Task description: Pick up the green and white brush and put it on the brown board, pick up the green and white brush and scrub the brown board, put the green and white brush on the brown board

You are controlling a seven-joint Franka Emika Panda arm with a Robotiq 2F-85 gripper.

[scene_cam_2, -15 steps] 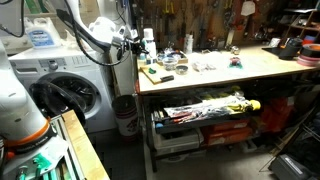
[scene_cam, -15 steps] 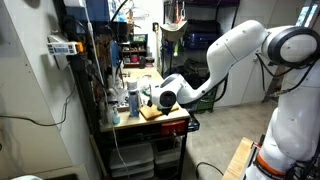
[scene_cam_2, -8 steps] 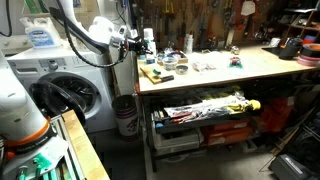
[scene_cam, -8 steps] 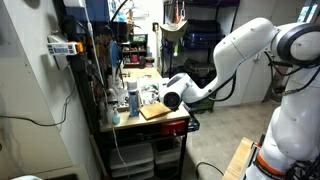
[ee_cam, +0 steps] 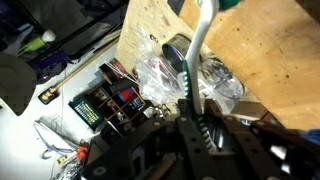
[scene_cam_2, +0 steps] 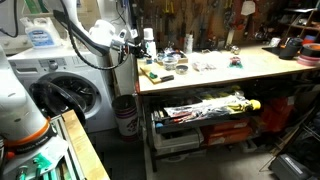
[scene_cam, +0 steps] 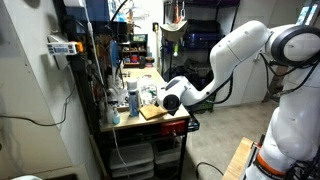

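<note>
My gripper [ee_cam: 192, 125] is shut on the green and white brush [ee_cam: 197, 45]. Its white handle runs up from the jaws, and its green end [ee_cam: 230, 4] is over the brown board [ee_cam: 270, 55]. In both exterior views the gripper [scene_cam: 160, 97] [scene_cam_2: 130, 42] hangs at the table's end, just above the brown board [scene_cam: 152, 113] [scene_cam_2: 151, 72]. The brush itself is too small to make out there. I cannot tell whether the brush touches the board.
Crumpled clear plastic [ee_cam: 155, 75] and a dark round object [ee_cam: 178, 52] lie beside the board. A box of small parts [ee_cam: 108, 103] sits near the table edge. A blue bottle [scene_cam: 133, 98] stands by the board. A washing machine [scene_cam_2: 70, 90] stands beside the table.
The gripper with the brush has shifted slightly sideways over the board. Nothing else has moved.
</note>
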